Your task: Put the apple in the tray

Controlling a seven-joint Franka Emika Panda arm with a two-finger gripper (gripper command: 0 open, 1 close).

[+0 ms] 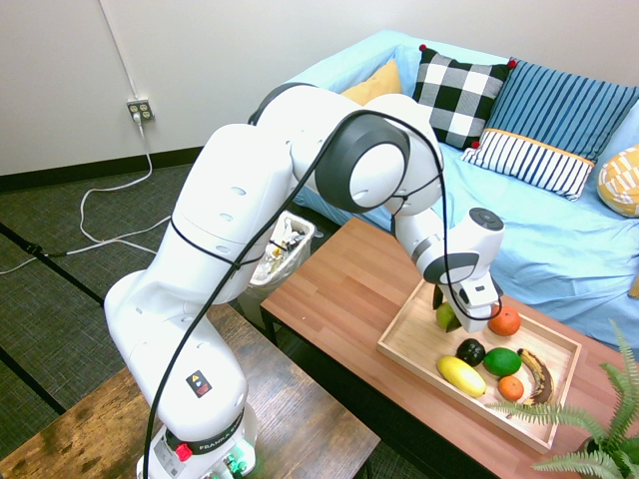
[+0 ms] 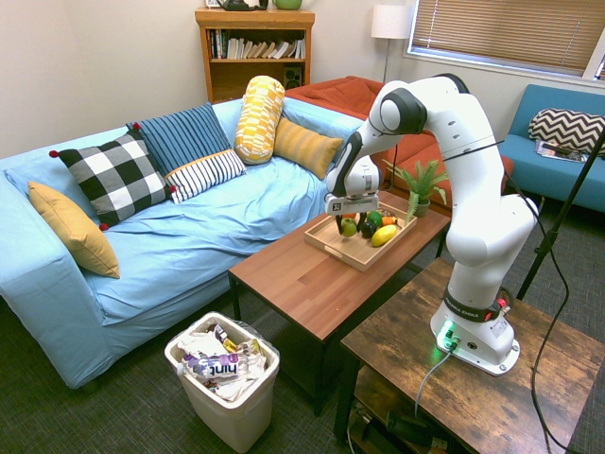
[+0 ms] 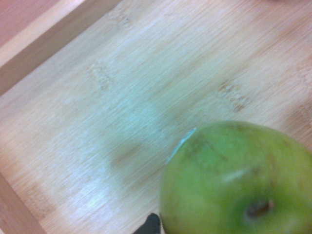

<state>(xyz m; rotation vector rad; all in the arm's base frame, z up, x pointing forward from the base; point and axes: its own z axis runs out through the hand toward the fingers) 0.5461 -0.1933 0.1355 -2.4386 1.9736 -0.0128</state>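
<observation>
One green apple (image 3: 234, 180) in wooden tray (image 1: 407, 340), light-blue sofa (image 1: 399, 225) behind table (image 1: 329, 284)

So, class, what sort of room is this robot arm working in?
Probably a lounge or living area, perhaps a mock-up for robot work: a sofa draped in light blue with patterned cushions, a wooden coffee table bearing a fruit tray, and a bookcase.

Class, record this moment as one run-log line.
step: apple placement | apple: inside tray walls | gripper: at apple | nearby: yellow fruit, green fruit in tray
</observation>
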